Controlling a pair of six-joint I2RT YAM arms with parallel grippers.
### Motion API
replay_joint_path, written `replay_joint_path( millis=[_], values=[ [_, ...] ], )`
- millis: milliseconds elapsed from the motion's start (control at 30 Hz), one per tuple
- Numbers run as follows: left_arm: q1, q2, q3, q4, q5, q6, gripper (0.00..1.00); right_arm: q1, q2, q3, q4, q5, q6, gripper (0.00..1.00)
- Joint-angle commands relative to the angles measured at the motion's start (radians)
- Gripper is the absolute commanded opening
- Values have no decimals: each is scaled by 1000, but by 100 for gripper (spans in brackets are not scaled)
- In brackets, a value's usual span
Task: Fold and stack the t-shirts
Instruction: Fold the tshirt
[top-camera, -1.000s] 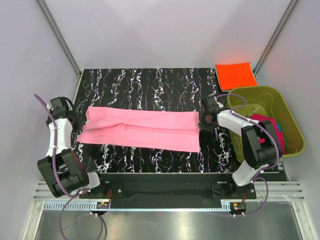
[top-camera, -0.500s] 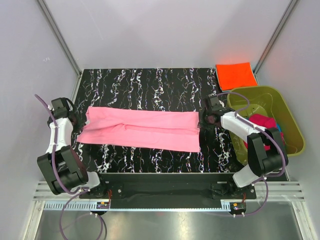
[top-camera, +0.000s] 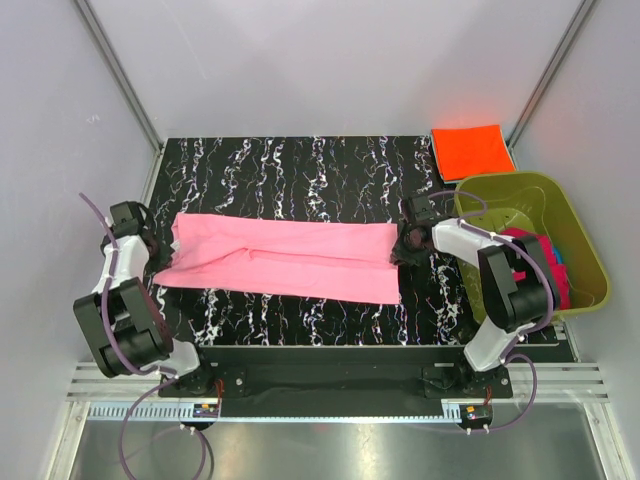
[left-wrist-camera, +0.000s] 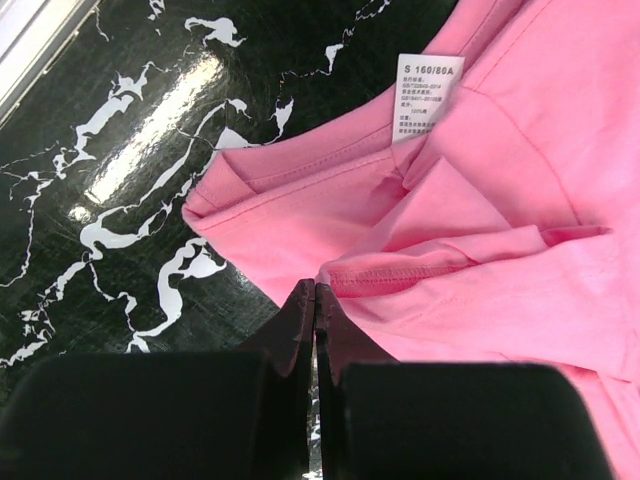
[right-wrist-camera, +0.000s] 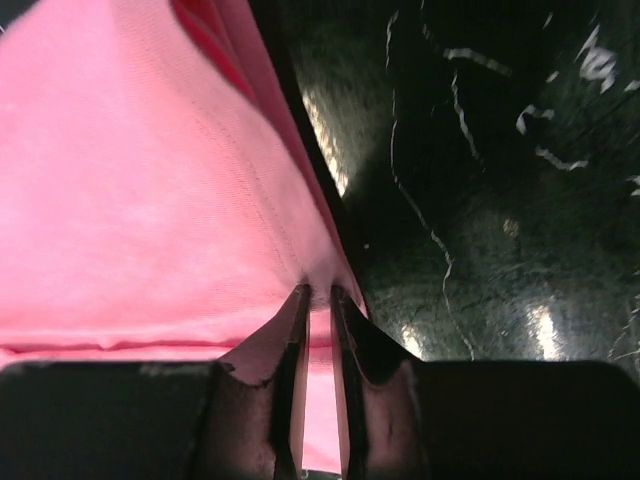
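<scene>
The light pink t-shirt (top-camera: 280, 258) lies as a long folded strip across the black marbled table (top-camera: 300, 170). My left gripper (top-camera: 150, 243) is at its left end. In the left wrist view the jaws (left-wrist-camera: 315, 287) are shut and empty just above the bunched hem of the pink fabric (left-wrist-camera: 500, 200), near a white size label (left-wrist-camera: 430, 95). My right gripper (top-camera: 402, 243) is at the strip's right end. In the right wrist view it (right-wrist-camera: 318, 290) is pinched on the pink edge (right-wrist-camera: 150, 200). A folded orange t-shirt (top-camera: 472, 150) lies at the back right.
An olive-green tub (top-camera: 580, 245) stands at the right edge, holding a magenta t-shirt (top-camera: 530, 245) and a blue one (top-camera: 556, 265). Grey walls enclose the table on three sides. The right arm's links lie between the strip and the tub.
The left wrist has shifted slightly toward the near edge, and the shirt's left end has stayed where it was. The right arm's elbow has swung; its gripper stays at the right end.
</scene>
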Motion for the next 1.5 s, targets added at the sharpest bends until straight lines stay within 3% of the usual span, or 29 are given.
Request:
replay_joint_path(
  millis=[0,233,267,333,467,567,600,767,867,1133,1467],
  values=[
    [6,33,9,29,14,34,0,-1,29,5,5,62,-20,20],
    [6,57,50,20,28,46,3,-1,-65,40,0,12,-100,27],
    [6,64,55,14,29,43,20,1,-70,63,-1,-19,-112,30],
    [6,67,75,3,17,37,33,8,-70,89,0,-65,-146,33],
    [2,18,113,-4,32,52,44,24,-66,132,-13,-83,-149,37],
    [-32,-19,121,49,226,106,49,50,-57,151,-9,-109,-143,38],
    [-40,-24,118,66,273,129,56,57,-50,160,-9,-128,-152,38],
    [-81,66,162,97,508,184,56,103,-6,213,-3,-168,-177,39],
    [-113,154,208,95,542,235,55,107,-3,224,8,-191,-184,39],
    [-156,315,309,78,545,283,50,105,8,264,16,-231,-209,39],
    [-201,392,363,-13,363,227,51,105,19,278,31,-246,-220,39]
  ],
)
